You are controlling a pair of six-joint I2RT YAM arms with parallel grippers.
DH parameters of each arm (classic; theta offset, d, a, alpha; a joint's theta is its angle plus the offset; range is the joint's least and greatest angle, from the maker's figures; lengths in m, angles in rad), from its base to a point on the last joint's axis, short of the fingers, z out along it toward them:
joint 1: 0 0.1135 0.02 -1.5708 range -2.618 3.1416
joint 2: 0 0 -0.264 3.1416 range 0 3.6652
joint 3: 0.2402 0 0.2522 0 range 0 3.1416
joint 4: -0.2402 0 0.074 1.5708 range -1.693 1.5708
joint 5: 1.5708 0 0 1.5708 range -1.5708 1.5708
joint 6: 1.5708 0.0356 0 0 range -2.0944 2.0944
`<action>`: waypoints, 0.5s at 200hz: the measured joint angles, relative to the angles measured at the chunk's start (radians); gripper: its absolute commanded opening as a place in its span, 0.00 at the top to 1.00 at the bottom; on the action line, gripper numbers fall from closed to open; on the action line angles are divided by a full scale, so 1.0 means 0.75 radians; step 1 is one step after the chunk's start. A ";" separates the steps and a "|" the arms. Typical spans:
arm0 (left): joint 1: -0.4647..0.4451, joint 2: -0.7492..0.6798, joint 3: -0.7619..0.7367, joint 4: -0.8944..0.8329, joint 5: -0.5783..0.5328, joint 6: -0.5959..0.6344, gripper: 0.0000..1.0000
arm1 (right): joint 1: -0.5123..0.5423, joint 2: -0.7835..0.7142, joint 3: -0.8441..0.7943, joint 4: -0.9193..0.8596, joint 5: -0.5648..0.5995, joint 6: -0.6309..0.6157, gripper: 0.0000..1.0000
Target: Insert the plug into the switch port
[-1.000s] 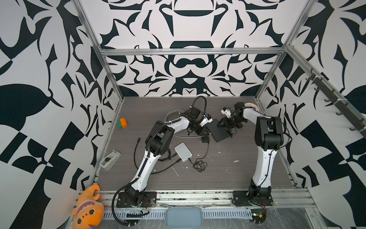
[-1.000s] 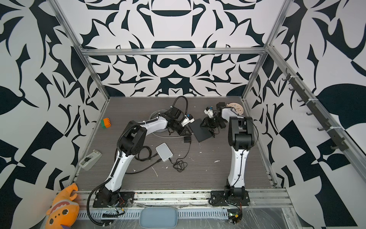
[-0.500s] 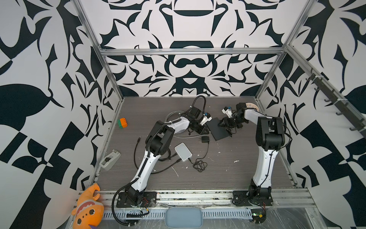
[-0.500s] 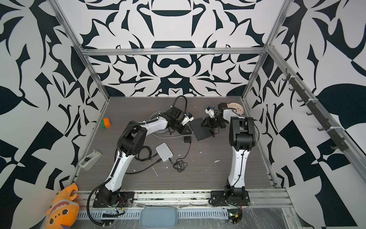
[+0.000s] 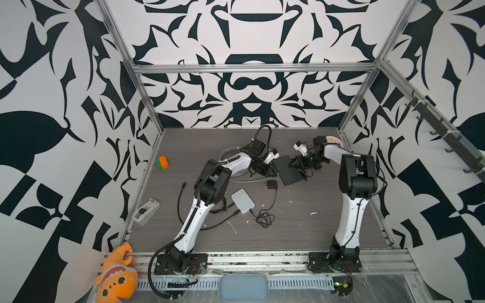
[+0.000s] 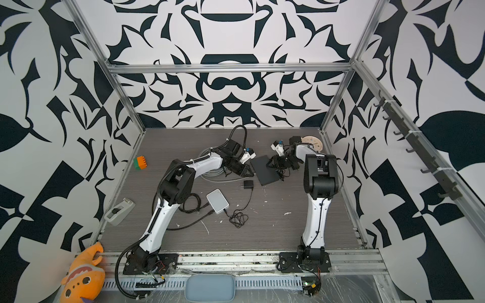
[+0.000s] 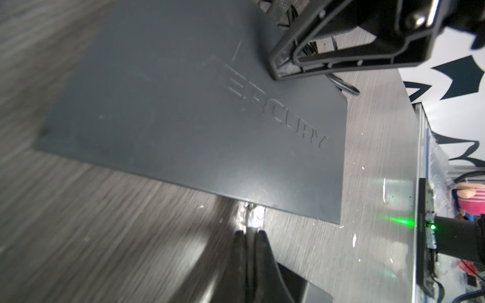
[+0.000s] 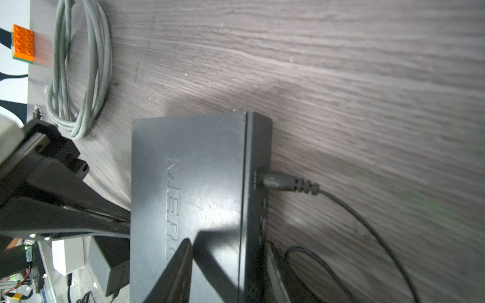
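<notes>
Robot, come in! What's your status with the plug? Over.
Left gripper shut, tips at switch edge. Right gripper open, astride port side. Plug seated in port. Cord loops by right finger.

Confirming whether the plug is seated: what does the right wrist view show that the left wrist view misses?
Only the right wrist view: the black barrel plug sitting in the side port of the dark grey flat switch box, a coiled grey cable, an orange toy brick. Only the left wrist view: the embossed lettering's last letters. Both: the switch's top, the left hand, the right hand.
</notes>
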 measured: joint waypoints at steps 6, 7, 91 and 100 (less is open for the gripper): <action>0.000 0.000 0.000 0.002 0.000 -0.003 1.00 | 0.000 0.002 0.004 -0.007 -0.001 -0.010 0.59; 0.000 0.000 0.000 0.003 0.000 -0.003 1.00 | 0.000 0.003 0.005 -0.009 0.000 -0.012 0.59; 0.002 0.042 0.060 -0.039 0.021 -0.070 1.00 | -0.002 0.006 0.011 -0.021 -0.011 -0.094 0.61; 0.002 0.044 0.065 -0.045 0.024 -0.077 1.00 | -0.002 0.006 0.009 -0.019 -0.013 -0.094 0.61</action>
